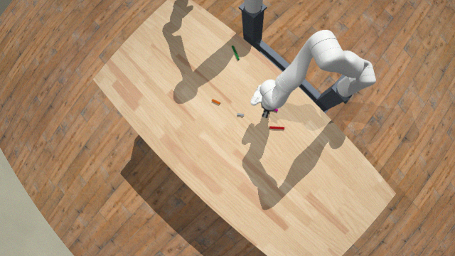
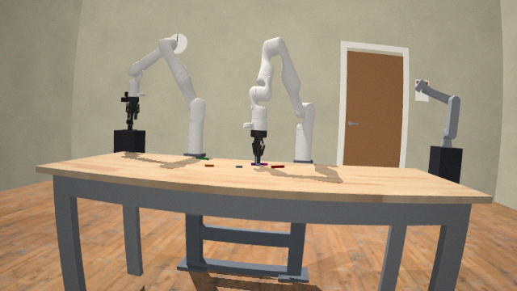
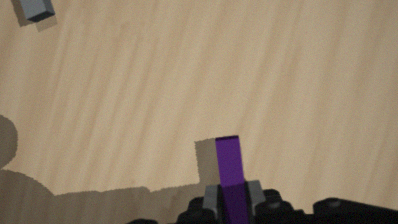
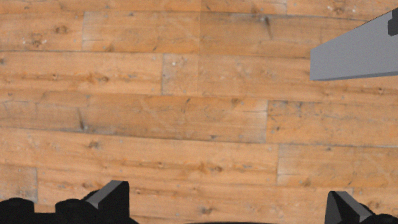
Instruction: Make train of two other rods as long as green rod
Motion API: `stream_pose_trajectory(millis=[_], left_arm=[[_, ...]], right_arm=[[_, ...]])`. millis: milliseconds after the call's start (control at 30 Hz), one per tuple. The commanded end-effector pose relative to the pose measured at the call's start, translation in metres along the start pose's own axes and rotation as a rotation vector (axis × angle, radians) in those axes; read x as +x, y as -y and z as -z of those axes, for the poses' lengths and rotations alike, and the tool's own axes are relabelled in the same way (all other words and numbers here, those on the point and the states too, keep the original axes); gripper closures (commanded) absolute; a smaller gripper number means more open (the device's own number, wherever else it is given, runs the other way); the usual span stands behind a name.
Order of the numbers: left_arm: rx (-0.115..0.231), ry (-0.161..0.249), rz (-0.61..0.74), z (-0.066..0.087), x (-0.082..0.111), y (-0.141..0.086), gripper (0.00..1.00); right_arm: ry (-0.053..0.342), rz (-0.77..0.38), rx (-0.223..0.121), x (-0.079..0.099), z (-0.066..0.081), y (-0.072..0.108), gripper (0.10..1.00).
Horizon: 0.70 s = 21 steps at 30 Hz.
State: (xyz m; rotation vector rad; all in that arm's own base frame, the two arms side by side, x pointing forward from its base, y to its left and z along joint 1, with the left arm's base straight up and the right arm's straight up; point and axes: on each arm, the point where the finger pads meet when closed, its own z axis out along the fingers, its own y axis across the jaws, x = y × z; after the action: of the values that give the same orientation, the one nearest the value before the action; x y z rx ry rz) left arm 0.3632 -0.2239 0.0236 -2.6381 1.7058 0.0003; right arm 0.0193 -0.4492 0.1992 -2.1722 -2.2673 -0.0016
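From where I stand, the left gripper (image 1: pixel 265 114) (image 2: pixel 258 161) (image 3: pixel 235 204) is down low at the table (image 1: pixel 199 156) (image 2: pixel 258 183) (image 3: pixel 125 90). Its fingers are nearly together, pinched on the sides of a slim purple rod (image 2: pixel 254 164) (image 3: pixel 230 162), whose visible end points to 12 o'clock in the left wrist view. I can't tell if that rod is bearing on the wood.

The short magenta rod (image 1: pixel 276 110) (image 2: pixel 265 164) pokes out at about 2 o'clock from those fingers in the top view. Whether it touches the purple rod, I can't tell, so I can't call those 2 a finished train.

Again from above, the long green rod (image 1: pixel 235 52) (image 2: pixel 202 158) lies well apart at 11 o'clock from the fingers. The small grey rod (image 1: pixel 240 115) (image 2: pixel 239 166) (image 3: pixel 37 9) is at 9 o'clock, the orange rod (image 1: pixel 216 102) (image 2: pixel 209 165) farther out towards 10 o'clock, and the red rod (image 1: pixel 276 128) (image 2: pixel 277 166) near them at about 5 o'clock.

The right gripper (image 2: pixel 130 126) (image 4: pixel 227 200) hangs away from the rods, fingers spread wide, nothing between them, its wrist view looking onto the plank floor (image 4: pixel 200 120)
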Motion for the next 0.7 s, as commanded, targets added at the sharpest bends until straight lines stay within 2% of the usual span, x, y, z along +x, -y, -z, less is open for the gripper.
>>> stream_pose_trajectory(millis=[0, 167, 300, 433, 467, 633, 667], left_arm=[[0.001, -0.002, 0.000, 0.0007, 0.0005, 0.0003, 0.861], [0.001, -0.002, 0.000, 0.0007, 0.0005, 0.0003, 0.861], [0.001, -0.002, 0.000, 0.0007, 0.0005, 0.0003, 0.790], [0.001, -0.002, 0.000, 0.0007, 0.0005, 0.0003, 0.790], [0.001, -0.002, 0.000, 0.0007, 0.0005, 0.0003, 0.755], [0.001, -0.002, 0.000, 0.0007, 0.0005, 0.0003, 0.720], [0.001, -0.002, 0.000, 0.0007, 0.0005, 0.0003, 0.684]], right_arm=[[0.002, 0.000, 0.000, -0.0004, 0.0008, 0.0000, 0.099], [0.002, 0.000, 0.000, -0.0004, 0.0008, 0.0000, 0.099], [0.002, 0.000, 0.000, -0.0004, 0.0008, 0.0000, 0.099], [0.002, 0.000, 0.000, -0.0004, 0.0008, 0.0000, 0.099], [0.002, 0.000, 0.000, -0.0004, 0.0008, 0.0000, 0.099], [0.002, 0.000, 0.000, -0.0004, 0.0008, 0.0000, 0.099], [0.002, 0.000, 0.000, -0.0004, 0.0008, 0.0000, 0.099]])
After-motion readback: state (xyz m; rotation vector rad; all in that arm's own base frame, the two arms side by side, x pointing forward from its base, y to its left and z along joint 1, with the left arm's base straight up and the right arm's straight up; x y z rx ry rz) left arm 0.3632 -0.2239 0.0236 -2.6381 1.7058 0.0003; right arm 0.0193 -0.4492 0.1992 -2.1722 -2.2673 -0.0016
